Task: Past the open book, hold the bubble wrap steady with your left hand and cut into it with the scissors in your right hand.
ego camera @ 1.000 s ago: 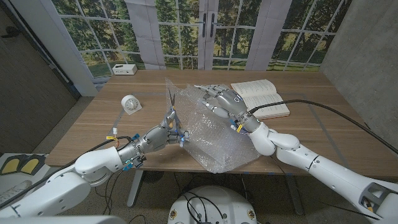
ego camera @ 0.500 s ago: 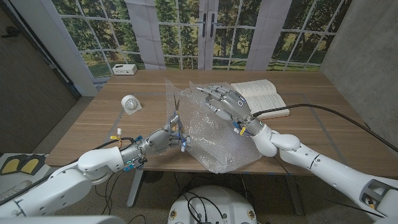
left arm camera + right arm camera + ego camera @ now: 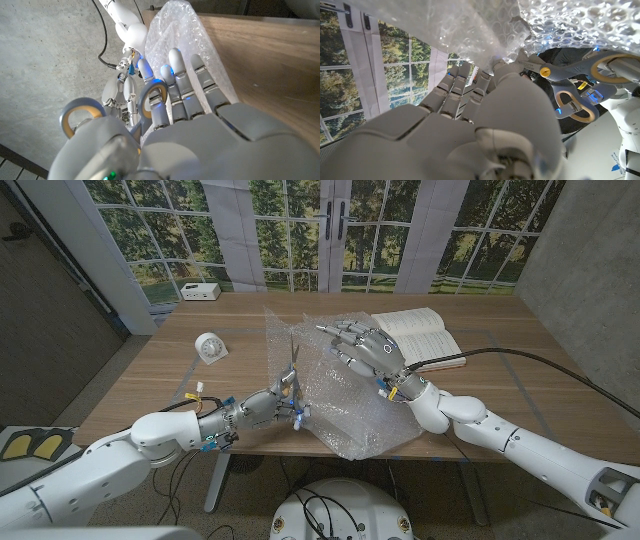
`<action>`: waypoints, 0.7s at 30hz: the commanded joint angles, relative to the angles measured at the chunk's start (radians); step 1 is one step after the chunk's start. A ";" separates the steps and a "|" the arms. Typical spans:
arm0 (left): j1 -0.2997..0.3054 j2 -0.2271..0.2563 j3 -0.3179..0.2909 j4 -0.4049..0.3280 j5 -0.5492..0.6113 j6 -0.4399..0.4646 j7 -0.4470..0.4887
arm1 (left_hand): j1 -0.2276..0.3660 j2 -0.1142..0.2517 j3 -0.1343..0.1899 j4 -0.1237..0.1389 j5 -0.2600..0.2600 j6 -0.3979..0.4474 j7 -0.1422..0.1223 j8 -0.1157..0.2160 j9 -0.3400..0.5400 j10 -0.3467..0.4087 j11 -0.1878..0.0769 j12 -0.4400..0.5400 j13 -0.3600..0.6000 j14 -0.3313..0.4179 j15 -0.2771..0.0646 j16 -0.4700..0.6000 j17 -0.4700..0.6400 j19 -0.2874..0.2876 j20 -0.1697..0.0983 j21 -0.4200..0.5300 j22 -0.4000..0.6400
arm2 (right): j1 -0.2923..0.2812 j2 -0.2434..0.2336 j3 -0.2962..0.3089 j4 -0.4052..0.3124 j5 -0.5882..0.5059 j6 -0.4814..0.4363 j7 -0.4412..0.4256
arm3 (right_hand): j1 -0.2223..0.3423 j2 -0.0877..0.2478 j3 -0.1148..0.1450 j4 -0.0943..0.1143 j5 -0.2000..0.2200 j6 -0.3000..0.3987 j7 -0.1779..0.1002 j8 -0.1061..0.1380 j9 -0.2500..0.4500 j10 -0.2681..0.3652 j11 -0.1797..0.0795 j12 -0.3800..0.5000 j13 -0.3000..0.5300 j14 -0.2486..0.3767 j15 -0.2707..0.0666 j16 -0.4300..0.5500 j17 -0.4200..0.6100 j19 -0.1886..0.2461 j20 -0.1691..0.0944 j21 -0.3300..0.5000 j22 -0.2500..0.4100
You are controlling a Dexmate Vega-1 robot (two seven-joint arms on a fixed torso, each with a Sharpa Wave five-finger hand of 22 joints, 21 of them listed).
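- Head view: the scissors point(image 3: 291, 379) are being held by the left hand point(image 3: 268, 405), fingers closed through the handle loops, blades standing up past the fingertips and lying against the near edge of the bubble wrap point(image 3: 345, 405).
- The bubble wrap is being kept raised off the wooden table point(image 3: 150, 380), crumpled, between the 2 hands; its far part is being covered by the right hand point(image 3: 365, 350), whose fingers are being held straight and slightly apart on the sheet. Whether the thumb is closing under the wrap cannot be told.
- An open book point(image 3: 425, 335) is lying just behind the right hand's knuckles; a small white clock point(image 3: 209, 347) and a white box point(image 3: 201, 291) are standing well apart from the left hand's fingers, further out on the table.
- Left wrist view: the left hand point(image 3: 200, 140) is being shown from behind, with 1 finger passing through a grey, yellow-lined scissor loop point(image 3: 155, 97); the bubble wrap point(image 3: 180, 30) is lying just past the fingertips.
- Right wrist view: the right hand point(image 3: 470, 130) is being pressed against the bubble wrap point(image 3: 560, 25), fingers straight and close together; the scissors point(image 3: 570, 75) are being held beside the thumb, touching the sheet's edge.
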 commanded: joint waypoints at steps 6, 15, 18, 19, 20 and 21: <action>-0.096 0.072 0.079 -0.010 0.016 0.026 -0.046 | -0.010 0.000 -0.005 0.001 -0.003 0.082 0.084 -0.006 0.007 0.007 0.010 0.000 0.003 0.005 0.004 0.005 0.002 0.003 0.006 -0.003 0.004 | -0.011 -0.024 0.015 -0.006 0.004 0.009 0.003 | 0.015 0.003 -0.003 0.002 0.005 -0.003 -0.001 0.004 0.003 -0.001 -0.001 0.007 0.004 0.017 -0.192 0.000 0.010 0.017 -0.040 0.007 0.004; -0.117 0.088 0.098 -0.009 0.019 0.022 -0.055 | -0.010 -0.001 -0.004 0.000 -0.003 0.083 0.083 -0.009 0.008 0.007 0.008 -0.001 0.003 0.003 0.004 0.007 0.005 0.003 0.006 -0.005 0.003 | -0.006 -0.018 0.011 0.014 0.001 0.000 0.003 | 0.017 0.003 -0.003 0.002 0.004 -0.002 0.001 0.004 0.003 -0.001 -0.001 0.010 0.002 0.022 -0.192 -0.001 0.015 0.020 -0.040 0.008 0.004; -0.125 0.088 0.104 -0.004 0.017 0.019 -0.059 | -0.010 -0.001 -0.004 0.000 -0.003 0.084 0.084 -0.009 0.009 0.007 0.007 -0.002 0.002 0.004 0.005 0.007 0.005 0.003 0.006 -0.005 0.003 | -0.009 -0.021 0.010 0.013 0.005 0.002 0.003 | 0.018 0.003 -0.003 0.002 0.004 -0.003 0.001 0.004 0.003 -0.001 -0.001 0.011 0.003 0.023 -0.192 -0.001 0.016 0.022 -0.041 0.009 0.004; -0.128 0.087 0.106 -0.001 0.013 0.019 -0.064 | -0.010 -0.001 -0.004 0.000 -0.003 0.083 0.085 -0.010 0.008 0.007 0.009 -0.002 0.003 0.003 0.004 0.007 0.005 0.004 0.006 -0.005 0.003 | -0.012 -0.025 0.010 0.009 0.000 -0.001 0.002 | 0.019 0.003 -0.003 0.002 0.004 -0.003 0.001 0.004 0.003 -0.001 -0.001 0.012 0.003 0.024 -0.192 -0.001 0.017 0.021 -0.043 0.009 0.004; -0.131 0.087 0.108 0.001 0.010 0.017 -0.067 | -0.010 -0.001 -0.004 0.000 -0.003 0.083 0.084 -0.010 0.009 0.007 0.009 -0.002 0.003 0.003 0.004 0.007 0.005 0.004 0.006 -0.006 0.003 | -0.013 -0.030 0.009 0.003 -0.010 -0.003 0.000 | 0.019 0.003 -0.003 0.002 0.004 -0.003 0.001 0.004 0.003 -0.002 0.000 0.012 0.002 0.025 -0.193 -0.001 0.018 0.021 -0.043 0.009 0.004; -0.132 0.087 0.108 0.003 0.010 0.015 -0.068 | -0.010 -0.001 -0.004 0.000 -0.003 0.083 0.084 -0.010 0.009 0.007 0.008 -0.002 0.002 0.004 0.004 0.007 0.004 0.003 0.006 -0.006 0.003 | -0.014 -0.035 0.008 -0.003 -0.015 -0.001 0.000 | 0.019 0.002 -0.003 0.002 0.004 -0.003 0.001 0.004 0.003 -0.003 0.000 0.012 0.002 0.025 -0.193 -0.001 0.018 0.021 -0.043 0.009 0.004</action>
